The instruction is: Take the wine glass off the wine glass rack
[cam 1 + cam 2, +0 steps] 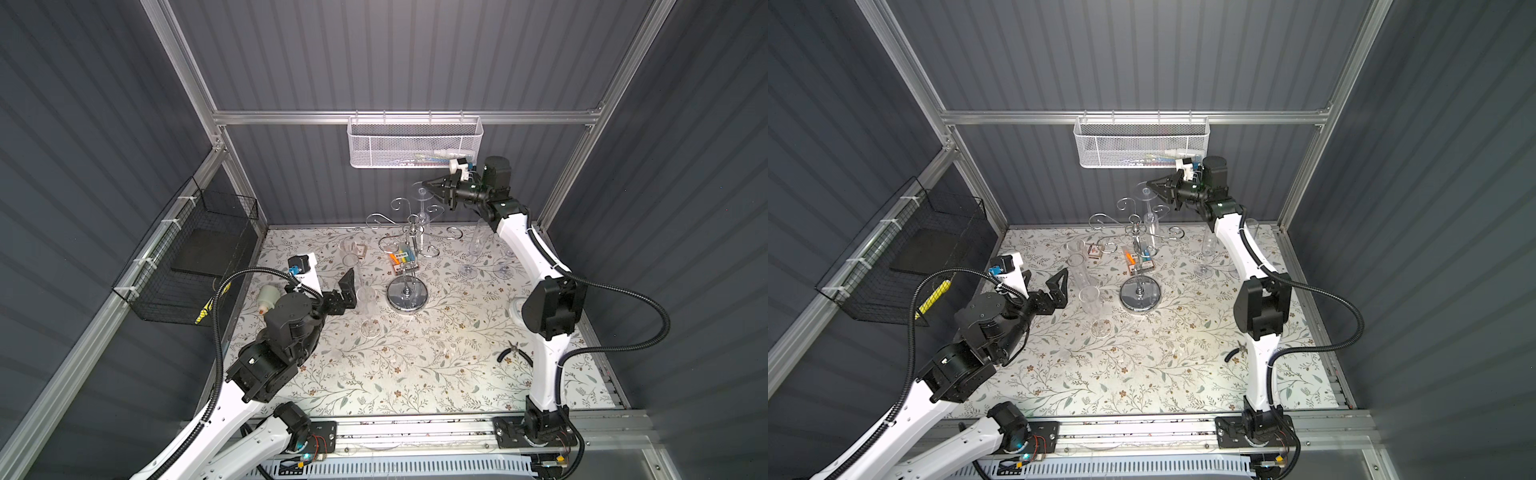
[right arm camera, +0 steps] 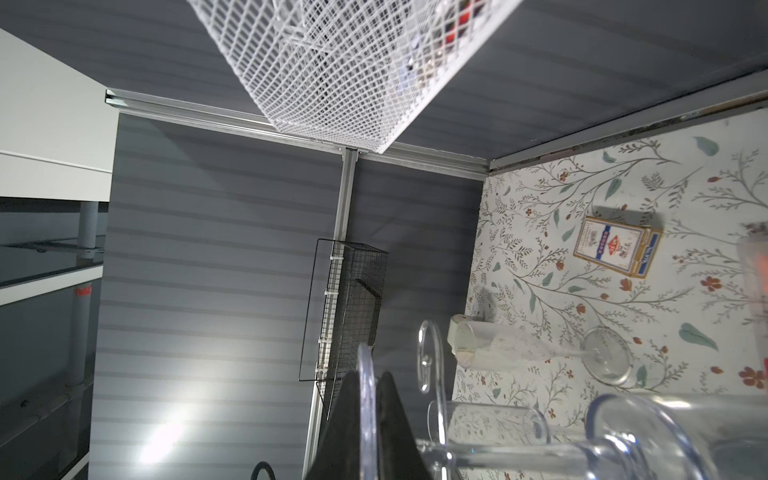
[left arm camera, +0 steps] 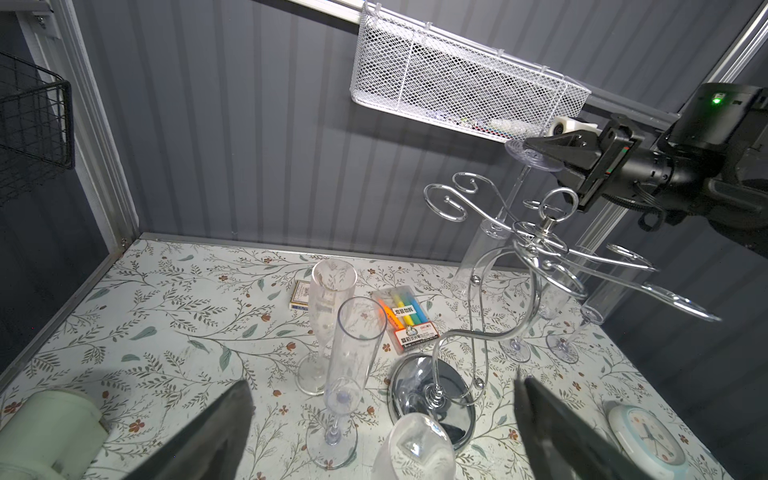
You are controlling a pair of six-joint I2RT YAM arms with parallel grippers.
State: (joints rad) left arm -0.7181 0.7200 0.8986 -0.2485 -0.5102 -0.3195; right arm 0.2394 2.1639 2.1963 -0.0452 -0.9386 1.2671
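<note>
Top views both show the left gripper [image 1: 348, 294] in the lower left part of the floral table [image 1: 415, 374], its fingers spread wide with nothing between them. Just beside it, toward the centre of the frame, a clear flute [image 1: 368, 301] stands upright. Right of that, at mid-frame, the round mirror base of the wine glass rack [image 1: 407, 296] sits on the table, its thin pole rising to the curled arms. Behind the base lies a pack of coloured highlighters [image 1: 402, 259], and left of that a small card box [image 1: 360, 250]. Higher in the frame, above the rack's arms, the right gripper [image 1: 425, 185] reaches in from the right. Its fingers are pressed together on the round foot of the wine glass [image 1: 419, 193], which hangs upside down, foot up and bowl down among the scrolls. Whether its stem sits inside a scroll cannot be told. On the back wall, upper centre, hangs a white mesh basket [image 1: 415, 143].
</note>
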